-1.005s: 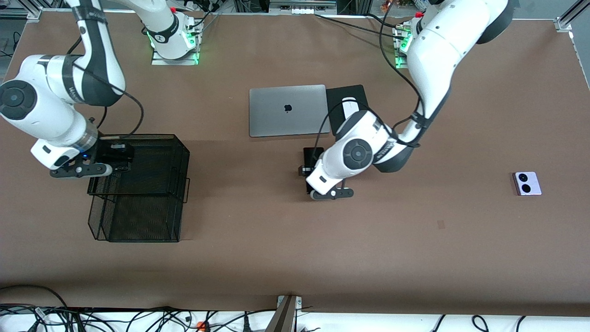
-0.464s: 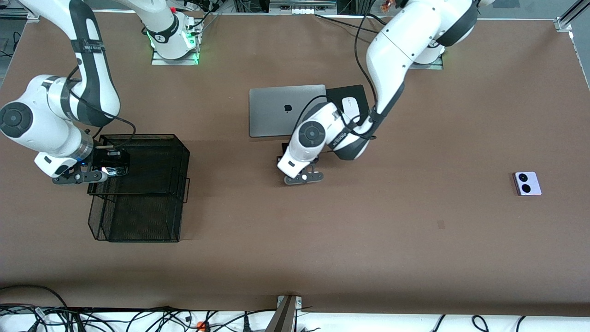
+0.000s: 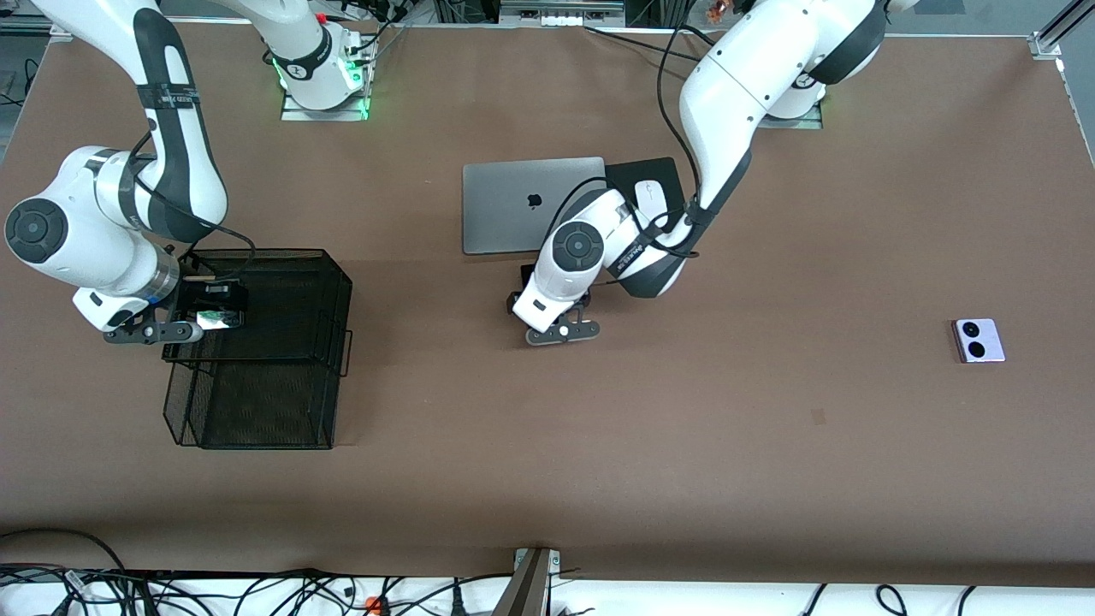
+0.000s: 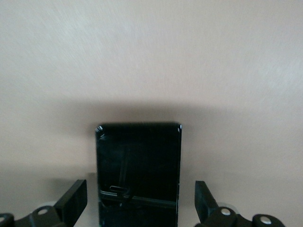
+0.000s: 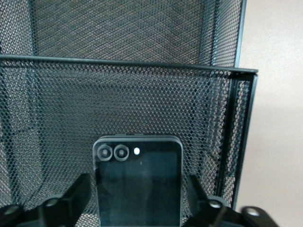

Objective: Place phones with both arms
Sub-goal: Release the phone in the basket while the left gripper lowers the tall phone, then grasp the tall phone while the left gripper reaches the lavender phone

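Observation:
The small square black phone (image 5: 138, 179) lies in the upper tier of the black mesh tray (image 3: 291, 282), glinting in the front view (image 3: 218, 319). My right gripper (image 5: 137, 194) (image 3: 214, 308) stands open around it, a thin gap at each finger. The long slim black phone (image 4: 138, 161) lies flat on the table close to the laptop, mostly hidden under my left hand in the front view (image 3: 525, 275). My left gripper (image 4: 140, 201) (image 3: 534, 304) is open, its fingers well clear of the phone's sides. The lavender-white phone (image 3: 978, 340) lies alone toward the left arm's end.
A closed grey laptop (image 3: 530, 205) sits mid-table with a white mouse (image 3: 650, 201) on a black pad (image 3: 637, 171) beside it. The mesh tray's lower tier (image 3: 257, 411) juts toward the front camera. Cables run along the table's front edge.
Both grippers opened wider, letting go of their phones. The left arm first carried the long phone toward the right arm's end; the right hand sank a little into the tray.

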Motion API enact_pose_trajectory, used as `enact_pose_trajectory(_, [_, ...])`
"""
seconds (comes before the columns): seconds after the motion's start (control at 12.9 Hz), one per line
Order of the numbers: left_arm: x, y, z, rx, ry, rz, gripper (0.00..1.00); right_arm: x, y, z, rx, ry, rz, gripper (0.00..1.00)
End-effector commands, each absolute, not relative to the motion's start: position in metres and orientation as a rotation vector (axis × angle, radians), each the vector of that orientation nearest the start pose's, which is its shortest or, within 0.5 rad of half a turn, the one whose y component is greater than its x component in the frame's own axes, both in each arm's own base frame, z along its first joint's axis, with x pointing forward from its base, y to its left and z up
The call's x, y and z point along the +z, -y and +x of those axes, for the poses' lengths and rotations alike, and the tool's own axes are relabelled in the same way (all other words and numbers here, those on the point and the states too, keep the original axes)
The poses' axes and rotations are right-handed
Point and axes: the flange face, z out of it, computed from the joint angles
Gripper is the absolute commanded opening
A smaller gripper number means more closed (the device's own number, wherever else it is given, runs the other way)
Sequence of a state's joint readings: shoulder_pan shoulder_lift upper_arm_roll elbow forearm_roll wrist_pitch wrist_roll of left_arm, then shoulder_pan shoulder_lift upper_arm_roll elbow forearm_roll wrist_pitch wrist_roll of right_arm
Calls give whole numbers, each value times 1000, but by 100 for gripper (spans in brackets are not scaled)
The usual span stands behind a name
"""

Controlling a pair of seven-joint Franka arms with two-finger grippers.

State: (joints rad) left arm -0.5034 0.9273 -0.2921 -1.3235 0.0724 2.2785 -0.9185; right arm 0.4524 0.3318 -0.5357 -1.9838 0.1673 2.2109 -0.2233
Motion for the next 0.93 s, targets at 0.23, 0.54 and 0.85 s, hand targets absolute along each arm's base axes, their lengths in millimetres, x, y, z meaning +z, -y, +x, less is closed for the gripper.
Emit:
enact_pose_trajectory(0.23, [308, 406, 599, 165, 389, -3065, 100, 386, 20, 620, 84, 100, -3124, 100])
enact_pose_trajectory(0.54, [360, 319, 624, 190, 316, -2931, 100, 461, 3, 633, 138, 148, -3117, 100])
enact_pose_trajectory(0.85, [364, 184, 651, 395, 397, -2821, 100, 472, -81, 630, 137, 114, -3126, 100])
